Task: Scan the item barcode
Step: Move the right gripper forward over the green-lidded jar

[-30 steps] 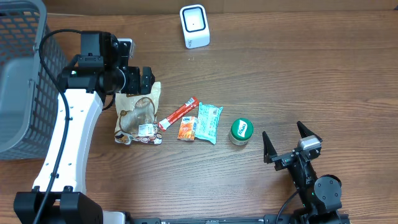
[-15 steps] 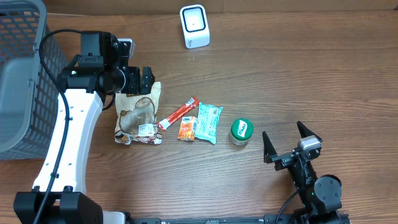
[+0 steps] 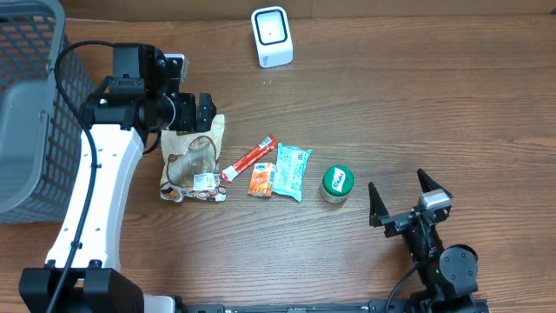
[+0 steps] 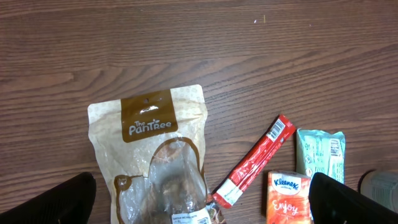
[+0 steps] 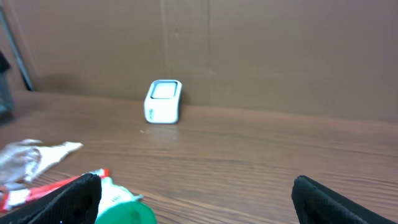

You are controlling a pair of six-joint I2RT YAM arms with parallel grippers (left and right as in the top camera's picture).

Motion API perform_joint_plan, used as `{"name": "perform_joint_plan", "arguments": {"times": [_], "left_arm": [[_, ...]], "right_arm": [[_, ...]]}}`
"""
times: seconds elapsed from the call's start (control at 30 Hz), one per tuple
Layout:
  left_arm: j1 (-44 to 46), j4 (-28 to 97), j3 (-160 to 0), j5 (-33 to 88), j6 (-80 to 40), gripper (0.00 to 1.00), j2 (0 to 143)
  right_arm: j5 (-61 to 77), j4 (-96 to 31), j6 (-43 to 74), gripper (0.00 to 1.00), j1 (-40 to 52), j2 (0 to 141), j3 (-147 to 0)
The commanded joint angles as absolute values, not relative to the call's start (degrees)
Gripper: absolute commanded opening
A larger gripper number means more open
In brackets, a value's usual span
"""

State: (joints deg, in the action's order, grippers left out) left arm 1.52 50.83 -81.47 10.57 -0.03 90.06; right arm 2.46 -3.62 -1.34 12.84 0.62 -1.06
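Note:
Several items lie in a row on the wooden table: a brown snack pouch (image 3: pixel 193 161) (image 4: pixel 149 143), a red stick pack (image 3: pixel 249 157) (image 4: pixel 258 158), an orange Kleenex pack (image 3: pixel 261 179) (image 4: pixel 289 196), a teal packet (image 3: pixel 293 170) (image 4: pixel 320 152) and a green-lidded jar (image 3: pixel 337 183) (image 5: pixel 124 211). The white barcode scanner (image 3: pixel 271 35) (image 5: pixel 163 101) stands at the back. My left gripper (image 3: pixel 193 111) (image 4: pixel 200 180) hovers open over the pouch's far end, holding nothing. Well above the table at the front right, my right gripper (image 3: pixel 395 179) (image 5: pixel 196 186) is open and empty, with the jar just to its left.
A grey mesh basket (image 3: pixel 26 113) fills the left edge of the table. A cardboard wall runs behind the scanner. Bare wood lies between the scanner and the items, and across the right half.

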Motion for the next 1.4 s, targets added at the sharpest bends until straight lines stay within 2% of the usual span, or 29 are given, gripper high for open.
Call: {"name": "perform_joint_plan", "arguments": {"times": [0.0,0.17,0.23,0.4,0.53,0.67,0.83,1.03,1.37], "left_arm": [[1.52,50.76,-81.91,11.44,-0.64,1.00,90.63],[1.52,50.76,-81.91,11.44,-0.64,1.00,90.63],[1.52,50.76,-81.91,11.44,-0.64,1.00,90.63],[1.52,50.76,-81.91,11.44,-0.64,1.00,90.63],[1.52,50.76,-81.91,11.44,-0.64,1.00,90.63],[1.52,50.76,-81.91,11.44,-0.64,1.00,90.63],[1.52,50.76,-81.91,11.44,-0.64,1.00,90.63],[1.52,50.76,-81.91,11.44,-0.64,1.00,90.63],[1.52,50.76,-81.91,11.44,-0.64,1.00,90.63]], "right_arm": [[6.50,-2.04,4.08,1.00,12.82,0.23,-1.54],[10.17,-4.49,9.96,1.00,12.82,0.71,-13.13],[10.20,-9.50,13.02,1.00,12.82,3.73,-24.34],[10.81,-21.69,14.17,1.00,12.84,12.62,-40.80],[10.87,-29.69,14.17,1.00,12.84,19.57,-48.40],[12.60,-31.73,14.17,1.00,12.84,25.34,-49.93],[16.69,-28.45,14.22,1.00,12.82,31.55,-49.95],[19.81,-30.35,20.97,1.00,12.82,36.34,-49.93],[23.20,-30.33,22.79,1.00,12.82,44.34,-49.95]]}}
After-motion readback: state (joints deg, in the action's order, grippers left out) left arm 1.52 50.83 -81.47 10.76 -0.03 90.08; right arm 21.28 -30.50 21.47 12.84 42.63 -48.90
